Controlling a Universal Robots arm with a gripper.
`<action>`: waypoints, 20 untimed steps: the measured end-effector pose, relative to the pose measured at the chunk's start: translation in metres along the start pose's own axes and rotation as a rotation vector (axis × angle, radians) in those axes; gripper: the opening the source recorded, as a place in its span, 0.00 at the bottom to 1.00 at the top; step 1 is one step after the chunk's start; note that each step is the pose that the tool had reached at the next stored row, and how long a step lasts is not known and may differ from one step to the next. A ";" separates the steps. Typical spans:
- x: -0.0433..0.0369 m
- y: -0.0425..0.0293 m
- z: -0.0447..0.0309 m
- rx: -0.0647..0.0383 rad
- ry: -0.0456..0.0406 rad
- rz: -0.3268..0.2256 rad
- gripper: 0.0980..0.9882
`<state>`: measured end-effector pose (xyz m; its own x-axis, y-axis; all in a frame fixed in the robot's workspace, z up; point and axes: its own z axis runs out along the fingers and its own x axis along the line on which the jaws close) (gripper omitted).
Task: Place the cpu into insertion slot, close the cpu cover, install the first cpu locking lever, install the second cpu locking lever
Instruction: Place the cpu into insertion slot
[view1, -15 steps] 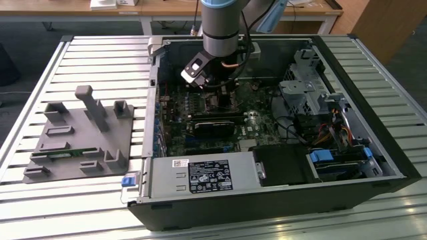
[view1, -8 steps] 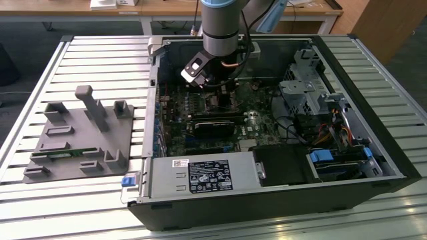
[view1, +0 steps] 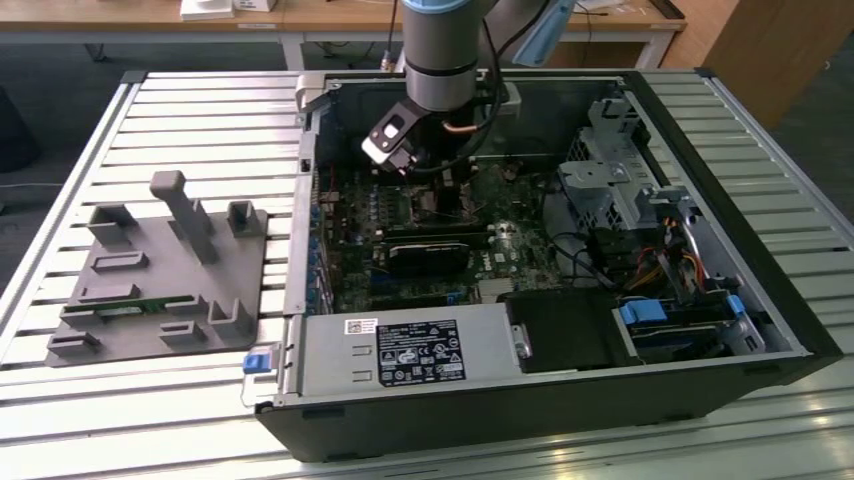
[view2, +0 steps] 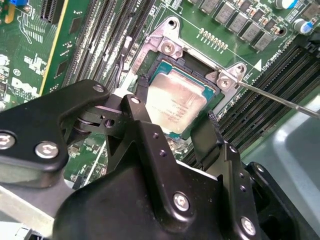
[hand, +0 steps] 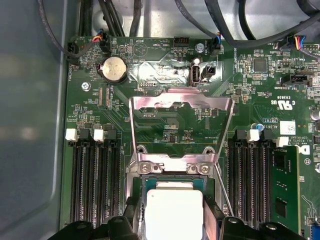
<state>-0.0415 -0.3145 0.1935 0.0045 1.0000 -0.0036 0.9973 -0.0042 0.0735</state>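
One cpu, one insertion slot, one cpu cover, one arm.

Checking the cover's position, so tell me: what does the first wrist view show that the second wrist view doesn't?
First wrist view: the thin silver-grey metal cpu cover, swung open, and a round silver coin cell. Second wrist view: a row of grey square components. Both: the small silver-faced square cpu at the black-framed insertion slot, with the black gripper over it.
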 end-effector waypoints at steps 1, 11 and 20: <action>0.0000 0.0001 -0.0012 0.000 0.0000 0.000 0.58; 0.0000 0.0000 0.0004 0.000 -0.0014 0.000 0.58; 0.0000 -0.0001 0.0010 0.000 -0.0020 0.000 0.66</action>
<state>-0.0415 -0.3145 0.1925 0.0045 1.0000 -0.0056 0.9973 -0.0041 0.0733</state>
